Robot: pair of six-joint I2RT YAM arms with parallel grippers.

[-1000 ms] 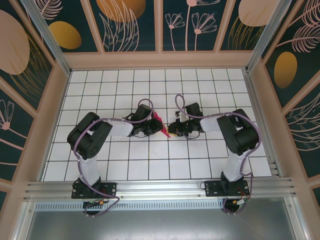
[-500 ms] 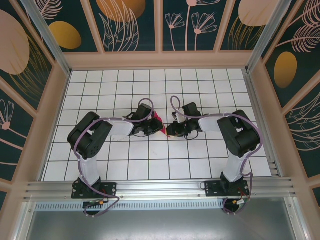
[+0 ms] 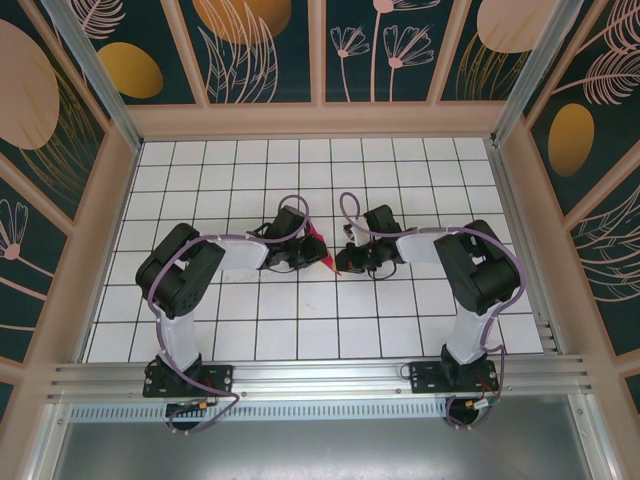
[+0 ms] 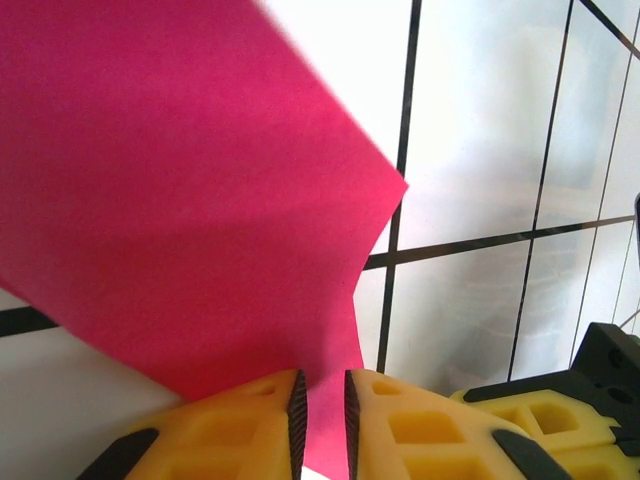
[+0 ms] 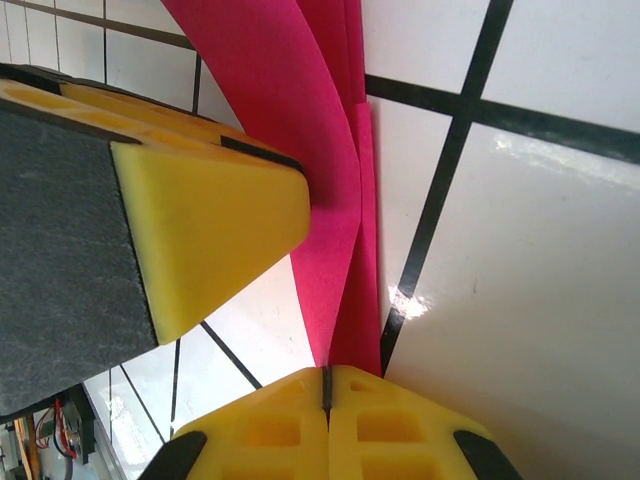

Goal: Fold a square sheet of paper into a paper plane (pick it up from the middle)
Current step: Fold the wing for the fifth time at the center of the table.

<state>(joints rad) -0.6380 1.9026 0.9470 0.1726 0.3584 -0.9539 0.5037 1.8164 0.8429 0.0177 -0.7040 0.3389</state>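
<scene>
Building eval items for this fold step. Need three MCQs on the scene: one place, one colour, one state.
1. Where is the paper?
A. mid-table, between the left hand and right hand
B. against the back wall
C. on the right arm's base

2. What colour is the paper?
A. white
B. magenta-pink
C. blue

3. How is the right hand?
A. wide open
B. shut on the paper
C. shut on nothing

Key: 1 A, it stands up between both hands over the middle tiles. 2 B, bright pink in both wrist views. 3 B, its yellow fingertips meet with the paper pinched between them.
</scene>
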